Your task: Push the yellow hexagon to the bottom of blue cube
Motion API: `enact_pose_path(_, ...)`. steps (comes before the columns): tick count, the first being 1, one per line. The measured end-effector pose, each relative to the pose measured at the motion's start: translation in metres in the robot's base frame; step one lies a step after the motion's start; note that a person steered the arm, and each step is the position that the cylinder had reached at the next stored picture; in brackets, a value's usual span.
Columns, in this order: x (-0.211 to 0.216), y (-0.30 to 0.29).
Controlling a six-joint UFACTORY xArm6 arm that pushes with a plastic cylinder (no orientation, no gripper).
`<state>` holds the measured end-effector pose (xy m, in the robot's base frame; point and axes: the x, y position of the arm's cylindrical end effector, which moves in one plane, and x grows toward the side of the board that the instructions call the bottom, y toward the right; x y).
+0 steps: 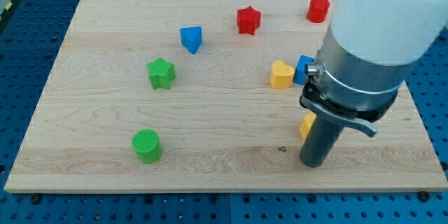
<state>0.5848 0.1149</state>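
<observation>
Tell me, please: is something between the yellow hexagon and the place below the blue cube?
Nothing visible blocks it. The yellow hexagon shows only as a sliver beside the rod, already below the blue cube. The yellow heart touches the cube's left side, off that path. My tip rests just below the hexagon. The arm hides part of the gap.

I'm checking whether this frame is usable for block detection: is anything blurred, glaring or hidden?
Camera view: blocks look sharp under even light with soft shadows and no strong glare; the arm's white housing is near and overexposed, and the dark gripper collar and rod cover part of the blue cube and most of the yellow hexagon; my tip sits just below the hexagon.
</observation>
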Motion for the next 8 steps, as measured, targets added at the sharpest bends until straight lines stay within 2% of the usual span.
enact_pose_path(6, -0.076, 0.021)
enact_pose_path(8, -0.078, 0.019)
